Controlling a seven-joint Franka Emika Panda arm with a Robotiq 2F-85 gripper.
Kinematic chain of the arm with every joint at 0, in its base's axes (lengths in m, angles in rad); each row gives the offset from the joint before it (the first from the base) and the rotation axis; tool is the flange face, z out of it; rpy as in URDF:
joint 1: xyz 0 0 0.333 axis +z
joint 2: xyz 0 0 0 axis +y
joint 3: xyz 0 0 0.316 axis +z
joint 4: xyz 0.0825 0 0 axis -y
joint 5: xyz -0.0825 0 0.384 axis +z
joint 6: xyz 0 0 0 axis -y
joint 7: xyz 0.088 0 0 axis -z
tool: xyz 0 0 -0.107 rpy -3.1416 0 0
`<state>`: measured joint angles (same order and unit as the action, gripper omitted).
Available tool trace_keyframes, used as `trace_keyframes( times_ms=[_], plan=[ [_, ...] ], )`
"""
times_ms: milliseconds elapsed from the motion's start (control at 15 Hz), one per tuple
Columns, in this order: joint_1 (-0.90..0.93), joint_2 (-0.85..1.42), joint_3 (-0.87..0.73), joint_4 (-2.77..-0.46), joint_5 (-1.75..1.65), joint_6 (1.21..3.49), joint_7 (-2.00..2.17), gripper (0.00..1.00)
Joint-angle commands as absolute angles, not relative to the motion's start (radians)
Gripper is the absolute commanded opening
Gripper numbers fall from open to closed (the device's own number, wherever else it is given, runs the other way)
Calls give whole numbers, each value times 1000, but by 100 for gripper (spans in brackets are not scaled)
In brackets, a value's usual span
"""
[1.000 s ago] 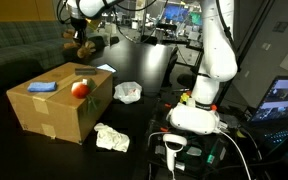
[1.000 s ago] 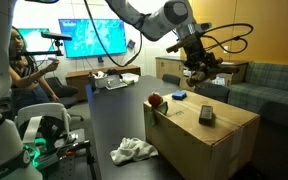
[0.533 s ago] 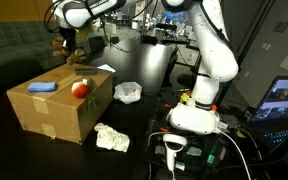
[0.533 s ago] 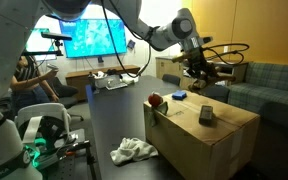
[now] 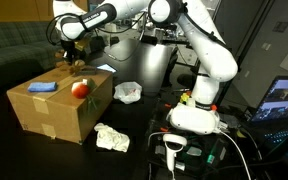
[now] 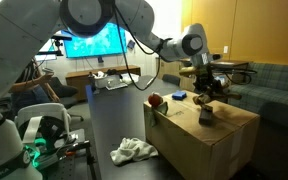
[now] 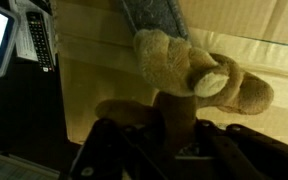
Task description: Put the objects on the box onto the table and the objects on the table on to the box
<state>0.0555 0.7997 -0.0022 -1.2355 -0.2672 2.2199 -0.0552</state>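
plushie (image 7: 189,70) at end effector (image 7: 176,128) (prob. gripped), over box (image 7: 99,75)

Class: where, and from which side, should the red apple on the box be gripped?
Across the widest middle of the apple, from straight above: it is round, sits on the flat box top, sides free. The gripper currently holds a teddy bear.

Dim room — dark sofa (image 5: 14,40), lit wall screen (image 6: 89,42).
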Motion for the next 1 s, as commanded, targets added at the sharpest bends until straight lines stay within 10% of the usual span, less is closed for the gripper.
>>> trace_keyframes(
  times_ms=[0,200,267,933],
  plan=[
    [33,866,-21,-1128,-213,2191,-53,2],
    [18,883,-20,-1109,-197,2198,-71,7],
    [15,880,-17,-1110,-195,2206,-81,34],
    [-11,767,36,-1260,-180,2268,-239,99]
  ],
)
